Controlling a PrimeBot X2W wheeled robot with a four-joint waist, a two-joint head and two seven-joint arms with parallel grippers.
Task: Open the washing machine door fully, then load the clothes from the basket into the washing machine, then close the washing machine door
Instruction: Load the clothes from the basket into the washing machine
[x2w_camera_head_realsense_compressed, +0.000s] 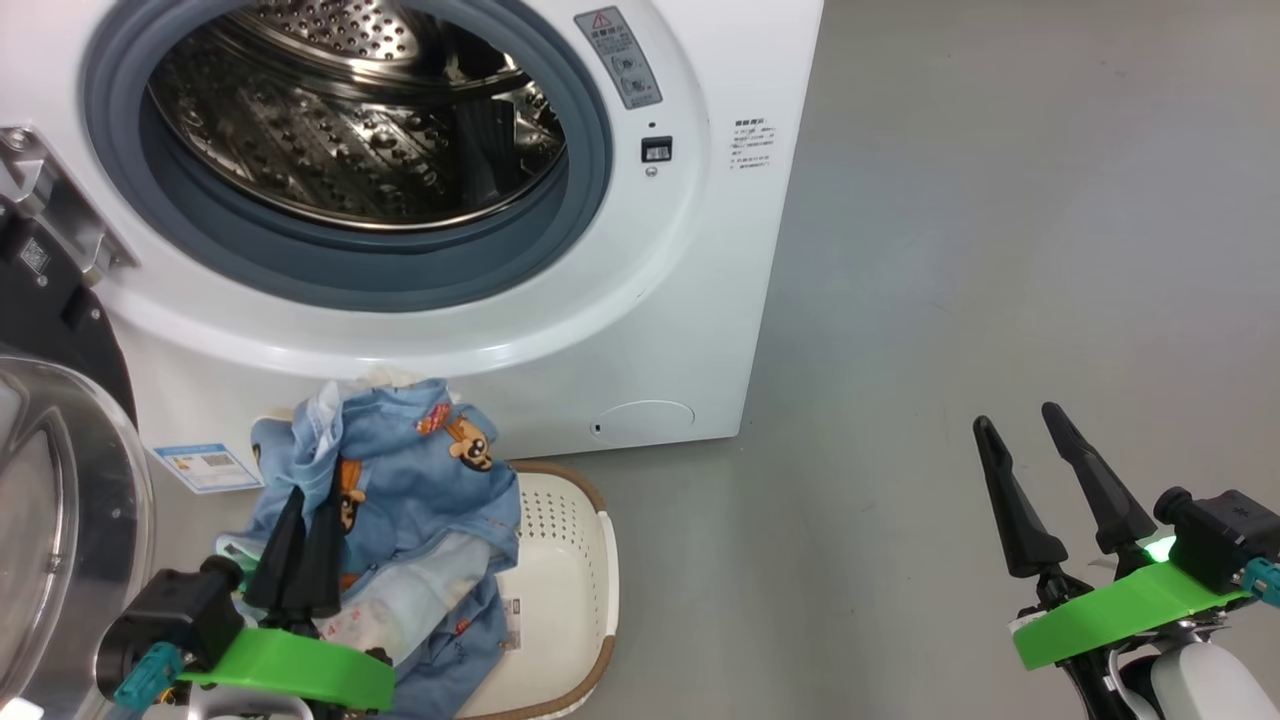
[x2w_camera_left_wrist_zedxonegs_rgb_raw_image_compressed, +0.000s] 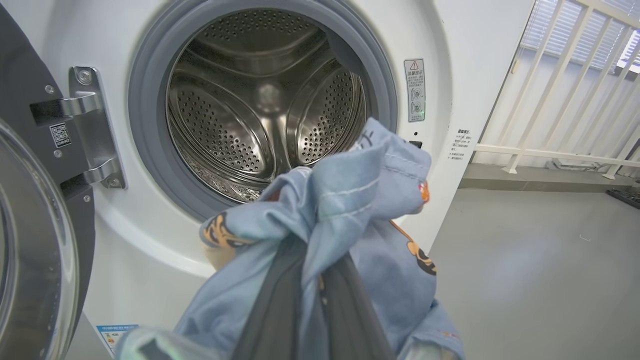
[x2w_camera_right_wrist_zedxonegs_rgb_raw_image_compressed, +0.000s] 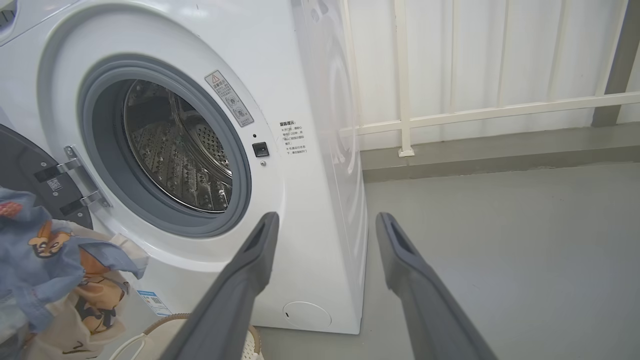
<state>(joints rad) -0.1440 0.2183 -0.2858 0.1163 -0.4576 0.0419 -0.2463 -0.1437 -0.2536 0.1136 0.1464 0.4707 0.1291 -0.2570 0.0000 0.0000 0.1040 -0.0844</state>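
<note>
The washing machine (x2w_camera_head_realsense_compressed: 700, 300) stands with its steel drum (x2w_camera_head_realsense_compressed: 350, 120) exposed, and the washing machine door (x2w_camera_head_realsense_compressed: 60, 480) is swung out at the far left. My left gripper (x2w_camera_head_realsense_compressed: 310, 500) is shut on the clothes (x2w_camera_head_realsense_compressed: 410, 480), a light blue bundle with cartoon prints held up above the basket (x2w_camera_head_realsense_compressed: 560, 590), just below the drum opening. In the left wrist view the clothes (x2w_camera_left_wrist_zedxonegs_rgb_raw_image_compressed: 340, 215) hang over my fingers in front of the drum (x2w_camera_left_wrist_zedxonegs_rgb_raw_image_compressed: 260, 100). My right gripper (x2w_camera_head_realsense_compressed: 1015, 420) hovers open over the bare floor to the right of the machine, holding nothing.
Grey floor (x2w_camera_head_realsense_compressed: 1000, 250) stretches to the right of the machine. A white railing (x2w_camera_right_wrist_zedxonegs_rgb_raw_image_compressed: 475, 110) runs along the wall behind it. The door hinge (x2w_camera_left_wrist_zedxonegs_rgb_raw_image_compressed: 95, 130) sits left of the gasket. A blue sticker (x2w_camera_head_realsense_compressed: 205, 465) and a round flap (x2w_camera_head_realsense_compressed: 645, 420) mark the machine's lower front.
</note>
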